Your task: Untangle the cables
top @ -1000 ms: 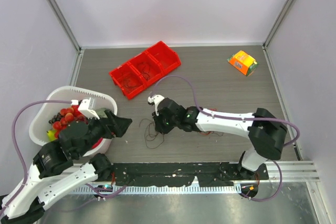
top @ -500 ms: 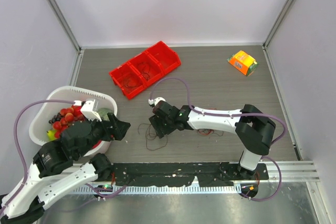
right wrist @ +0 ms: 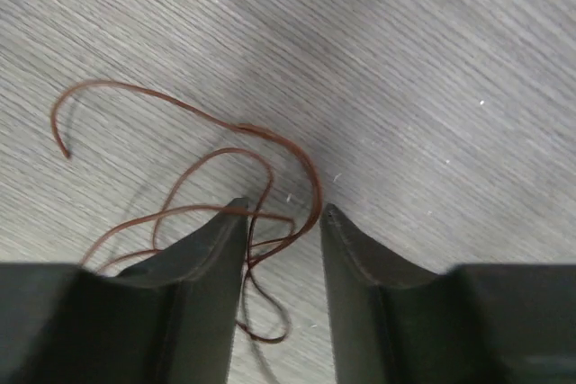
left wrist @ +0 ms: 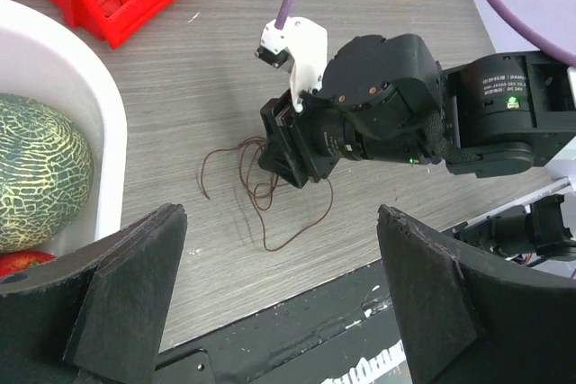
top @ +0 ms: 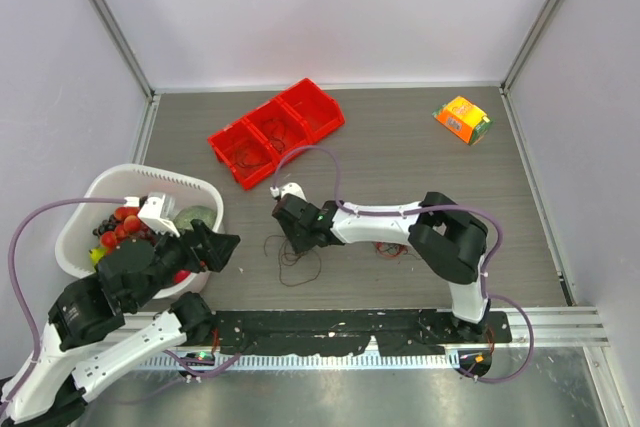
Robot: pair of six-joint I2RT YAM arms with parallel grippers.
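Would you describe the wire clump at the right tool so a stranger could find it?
Look just right of the white basket. There, under the right tool, sprawls a loose brown wire clump. The red wires lie farther right, beneath that arm.

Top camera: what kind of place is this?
Probably a robot lab test cell, not a home: plain walls box in the table, the left arm and right arm are mounted at its edge, and a red bin sits on it.

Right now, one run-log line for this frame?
right gripper: open, low over brown wire tangle, strands between its fingers | left gripper: open, apart from tangle | tangle: not lifted
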